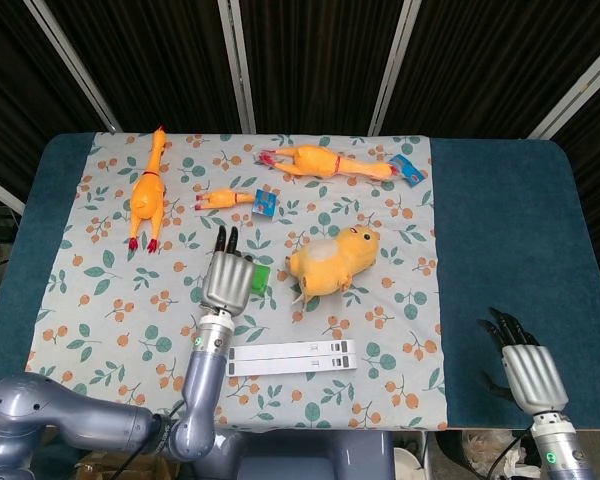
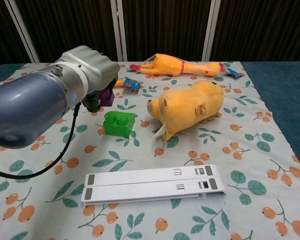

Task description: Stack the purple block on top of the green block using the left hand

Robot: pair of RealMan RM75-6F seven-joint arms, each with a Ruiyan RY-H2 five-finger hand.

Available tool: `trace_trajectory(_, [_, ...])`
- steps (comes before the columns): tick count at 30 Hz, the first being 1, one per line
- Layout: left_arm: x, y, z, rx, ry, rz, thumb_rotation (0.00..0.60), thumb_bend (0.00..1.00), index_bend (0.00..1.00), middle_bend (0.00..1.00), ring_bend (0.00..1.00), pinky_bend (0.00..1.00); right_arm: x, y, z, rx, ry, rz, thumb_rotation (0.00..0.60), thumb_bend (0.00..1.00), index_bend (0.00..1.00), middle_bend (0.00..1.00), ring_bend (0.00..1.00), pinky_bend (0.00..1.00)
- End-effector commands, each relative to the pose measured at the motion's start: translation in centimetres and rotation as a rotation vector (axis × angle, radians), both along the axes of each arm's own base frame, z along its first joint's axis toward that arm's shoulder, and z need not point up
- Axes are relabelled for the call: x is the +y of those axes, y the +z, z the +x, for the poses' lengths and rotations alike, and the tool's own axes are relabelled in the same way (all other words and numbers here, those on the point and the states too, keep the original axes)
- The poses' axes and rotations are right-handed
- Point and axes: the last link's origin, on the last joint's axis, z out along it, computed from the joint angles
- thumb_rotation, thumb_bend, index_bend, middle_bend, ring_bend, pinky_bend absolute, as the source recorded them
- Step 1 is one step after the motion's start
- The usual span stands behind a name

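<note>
The left hand (image 2: 90, 75) grips the purple block (image 2: 106, 96) beneath its palm, above the cloth (image 2: 250, 165) and just beyond the green block (image 2: 119, 123). In the head view the left hand (image 1: 229, 281) hides part of the green block (image 1: 261, 279), of which about half shows at the hand's right side. The purple block hangs above and slightly toward the far-left of the green block, not yet touching it. The green block stands on the cloth near the table's middle, studs upward, just beside the yellow plush toy (image 2: 187, 107).

To do this step well, the purple block probably needs to come a little toward the near edge and be squared over the studs before it is lowered. The descent should be straight and slow, so that the green block is not pushed sideways toward the plush toy. The fingers should likely part only once the purple block sits flat.

The right hand (image 1: 526, 375) hovers over the bare table near the near-right corner, holding nothing, fingers slightly spread. The white folded stand (image 2: 152, 183) lies toward the near edge, well apart from the stacking site.
</note>
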Motion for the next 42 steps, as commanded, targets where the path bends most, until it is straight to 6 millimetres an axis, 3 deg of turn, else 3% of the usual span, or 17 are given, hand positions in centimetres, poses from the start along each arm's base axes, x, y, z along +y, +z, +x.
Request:
trace_trajectory(1, [0.4,-1.4,0.0,0.000,-0.003,-0.011,0.600,0.42,0.49,0.45,0.03,0.00,0.0,-0.1,0.0,0.004,-0.001,0.003,0.600,0.29,0.18,0.08,0.09,0.27])
trace_trajectory(18, [1.1,-3.7,0.0,0.028,-0.021,-0.017,0.600,0.42,0.49,0.45,0.03,0.00,-0.2,-0.2,-0.3,0.013,-0.013,0.005,0.600,0.29,0.19,0.08,0.09,0.27])
trace_trajectory(42, [1.5,-5.1,-0.2,0.087,-0.039,0.002,0.600,0.42,0.50,0.45,0.03,0.00,-0.3,-0.4,-0.4,0.015,-0.017,0.009,0.600,0.29,0.18,0.08,0.09,0.27])
